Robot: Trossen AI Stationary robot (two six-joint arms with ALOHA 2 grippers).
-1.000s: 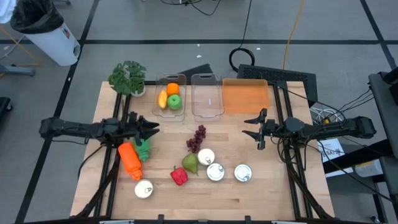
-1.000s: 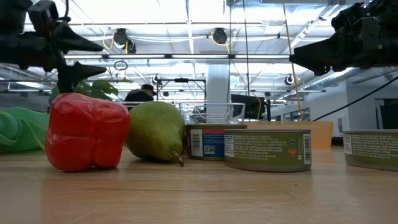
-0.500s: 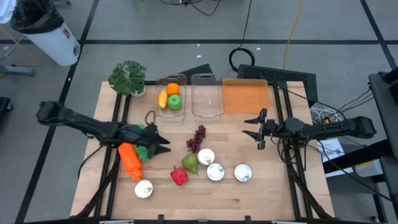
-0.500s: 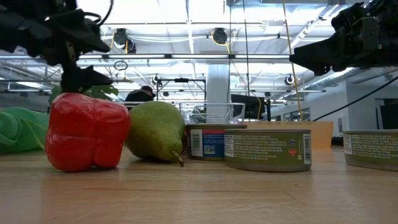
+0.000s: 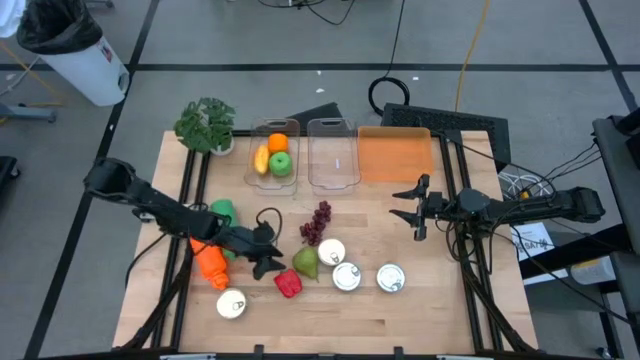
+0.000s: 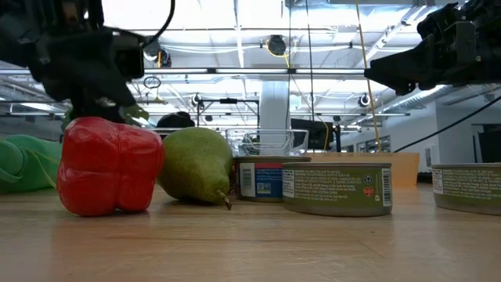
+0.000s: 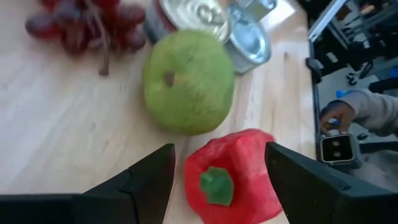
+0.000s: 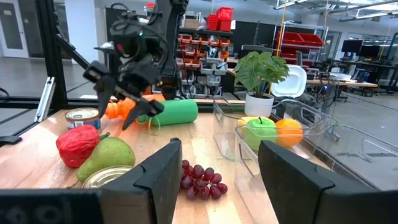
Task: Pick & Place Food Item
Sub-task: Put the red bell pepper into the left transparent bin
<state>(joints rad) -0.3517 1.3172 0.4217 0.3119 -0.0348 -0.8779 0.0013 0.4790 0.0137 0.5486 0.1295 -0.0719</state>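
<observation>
Red pepper and green pear on the wooden table

The red pepper (image 5: 288, 283) sits on its bottom with its green stem (image 7: 215, 185) pointing up. It is shiny and bumpy. The green pear (image 5: 306, 262) lies on its side just beside the pepper, with its thin brown stem low near the table.

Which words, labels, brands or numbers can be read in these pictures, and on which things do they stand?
No text can be read with certainty.
Olive can label: printed lines and a small red mark, too small to read.
Blue can label: print too blurred to read.
Right-hand can label: small print, unreadable.
Can lids: no legible marking in the high view.
</observation>
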